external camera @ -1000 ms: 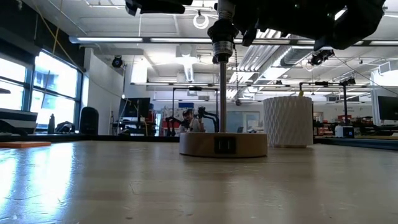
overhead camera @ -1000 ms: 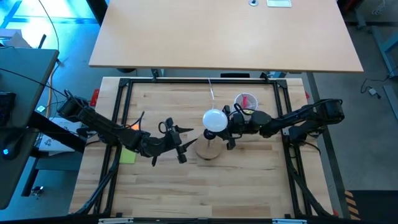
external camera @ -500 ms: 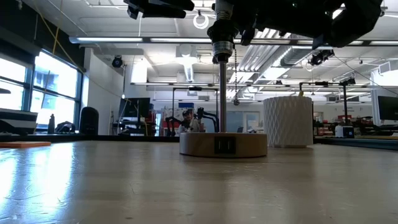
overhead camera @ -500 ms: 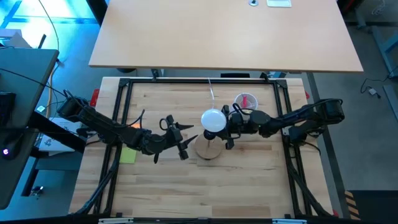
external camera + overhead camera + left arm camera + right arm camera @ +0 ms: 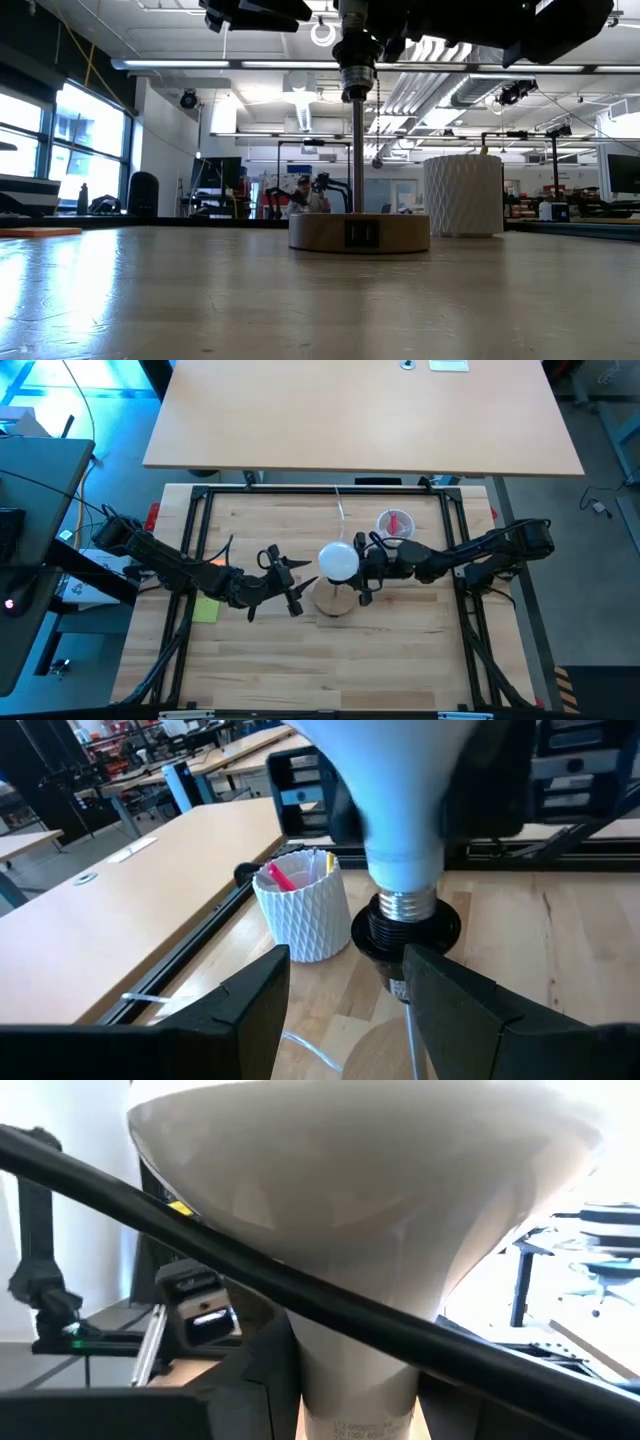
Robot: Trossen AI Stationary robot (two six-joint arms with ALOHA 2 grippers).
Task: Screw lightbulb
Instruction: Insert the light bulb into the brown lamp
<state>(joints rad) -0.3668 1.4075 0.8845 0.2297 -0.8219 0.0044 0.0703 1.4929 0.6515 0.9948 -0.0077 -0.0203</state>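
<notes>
The right gripper, mostly hidden behind the lightbulb it clasps at its 9 o'clock over the black socket, faces the spread, empty left gripper across the wooden table.

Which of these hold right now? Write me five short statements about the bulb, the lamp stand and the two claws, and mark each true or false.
1. The right claw grips the lightbulb. True.
2. The bulb's screw neck sits at the black socket. True.
3. The left claw also holds the bulb. False: it is open, beside the stand and apart from the bulb.
4. The white latticed cup is empty. False: pink items stand in it.
5. The wooden base lies tipped over. False: it stands flat with its stem upright.
</notes>
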